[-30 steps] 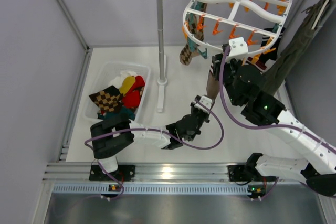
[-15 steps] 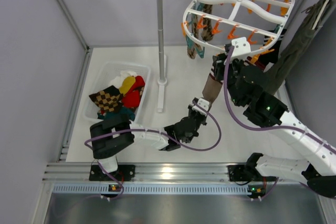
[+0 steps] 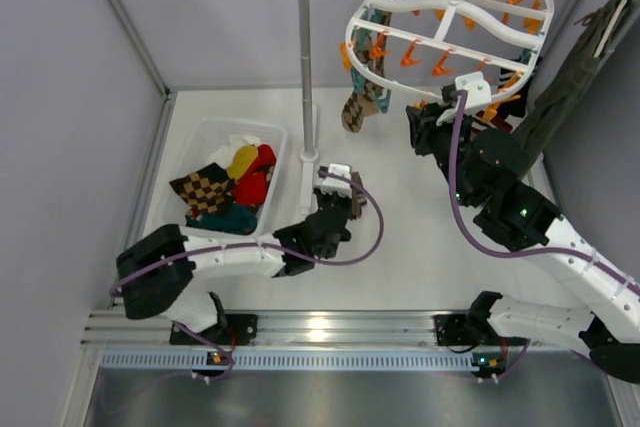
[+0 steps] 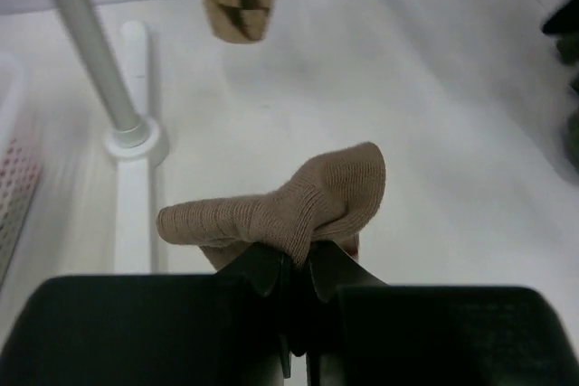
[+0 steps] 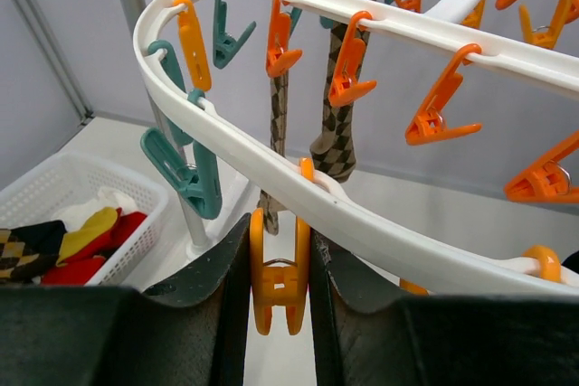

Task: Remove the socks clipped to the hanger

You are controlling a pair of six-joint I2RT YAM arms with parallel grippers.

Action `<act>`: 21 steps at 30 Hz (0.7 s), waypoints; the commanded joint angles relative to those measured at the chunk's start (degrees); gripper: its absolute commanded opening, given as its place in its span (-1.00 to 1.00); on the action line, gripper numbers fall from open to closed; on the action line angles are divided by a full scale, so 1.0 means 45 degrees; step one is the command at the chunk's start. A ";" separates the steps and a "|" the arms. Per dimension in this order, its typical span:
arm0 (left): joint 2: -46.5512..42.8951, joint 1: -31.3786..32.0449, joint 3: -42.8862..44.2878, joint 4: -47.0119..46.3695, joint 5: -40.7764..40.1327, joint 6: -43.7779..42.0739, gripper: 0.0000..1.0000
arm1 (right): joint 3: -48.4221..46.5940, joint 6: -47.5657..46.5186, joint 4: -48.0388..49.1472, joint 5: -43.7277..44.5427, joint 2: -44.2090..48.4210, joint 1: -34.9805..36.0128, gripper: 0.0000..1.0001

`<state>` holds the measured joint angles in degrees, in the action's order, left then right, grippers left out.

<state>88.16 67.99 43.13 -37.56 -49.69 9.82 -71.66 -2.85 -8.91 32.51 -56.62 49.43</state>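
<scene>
The top view looks steeply down from above the near edge over the whole table around the pole, the left wrist view looks low and close toward that pole's foot, and the right wrist view sits close in front of the hanger beside the pole, which all three share.

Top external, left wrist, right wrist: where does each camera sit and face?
Top external: above and behind the bases, looking down on the left arm, right arm, hanger and basket.
Left wrist: on the left arm, facing forward over the table; left claw shut on a tan sock.
Right wrist: on the right arm, facing forward at the hanger rim; right claw shut on an orange clip.
Shared: all three show the hanging argyle sock.
</scene>
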 commanded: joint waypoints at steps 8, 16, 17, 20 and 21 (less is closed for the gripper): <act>-0.5213 -0.4754 0.1370 0.8984 -0.0559 0.4730 -1.00 | 0.0319 0.0556 0.0846 -0.1384 -0.0054 -0.0183 -0.82; -0.4924 -0.9692 0.1802 1.1160 0.3004 0.6583 -1.00 | 0.0475 0.1454 0.1373 -0.2340 -0.0835 -0.0164 -0.72; -0.4826 -1.0201 0.1763 1.1159 0.3595 0.6722 -1.00 | 0.0417 0.1512 0.1393 -0.2419 -0.0913 -0.0145 -0.72; -0.4144 -1.1376 0.1937 1.1140 0.4263 0.6665 -0.65 | 0.0261 0.1629 0.1316 -0.2752 -0.1128 -0.0164 -0.70; -0.3987 -1.1494 0.2015 1.1140 0.4343 0.6587 -0.49 | 0.0241 0.1649 0.1315 -0.2810 -0.1148 -0.0164 -0.66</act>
<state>68.49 17.63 50.70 10.72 -37.08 37.52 -69.82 3.18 -6.33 24.51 -61.21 49.21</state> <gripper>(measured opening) 0.202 0.249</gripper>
